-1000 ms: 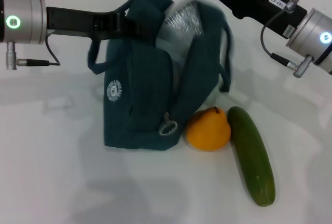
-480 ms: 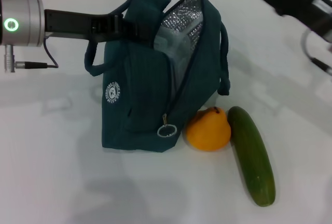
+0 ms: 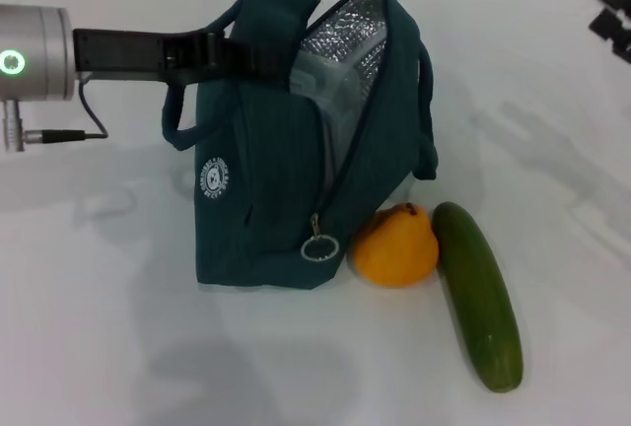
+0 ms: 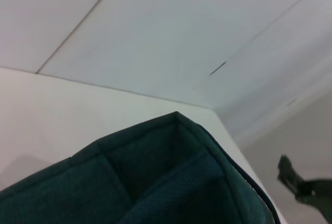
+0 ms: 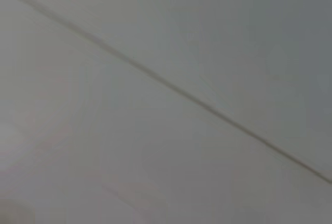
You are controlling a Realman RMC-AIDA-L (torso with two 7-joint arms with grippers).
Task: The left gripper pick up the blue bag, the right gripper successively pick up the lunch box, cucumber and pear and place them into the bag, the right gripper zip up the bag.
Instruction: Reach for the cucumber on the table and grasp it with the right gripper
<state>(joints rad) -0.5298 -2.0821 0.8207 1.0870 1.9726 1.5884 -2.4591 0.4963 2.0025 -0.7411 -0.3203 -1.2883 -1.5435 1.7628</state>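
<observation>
The blue bag (image 3: 276,189) stands upright mid-table, its top unzipped and the silver lining showing. A pale, clear lunch box (image 3: 320,86) shows just inside the opening. My left gripper (image 3: 242,54) reaches in from the left and is shut on the bag's top edge by the handle. In the left wrist view the bag's fabric top (image 4: 171,182) and my right gripper's black fingers show in the lower part. The pear (image 3: 396,246) sits against the bag's front right corner. Just right of it the cucumber (image 3: 478,293) lies lengthwise. Only a black tip of my right gripper (image 3: 613,12) shows at the far right edge.
A ring zip pull (image 3: 317,247) hangs low on the bag's front corner, beside the pear. White table (image 3: 99,327) stretches to the left and front of the bag. The right wrist view shows only a pale surface with a line across it.
My right gripper has drawn back from above the bag's opening to the far right edge. The bag's opening has settled still. The left arm has shifted slightly left.
</observation>
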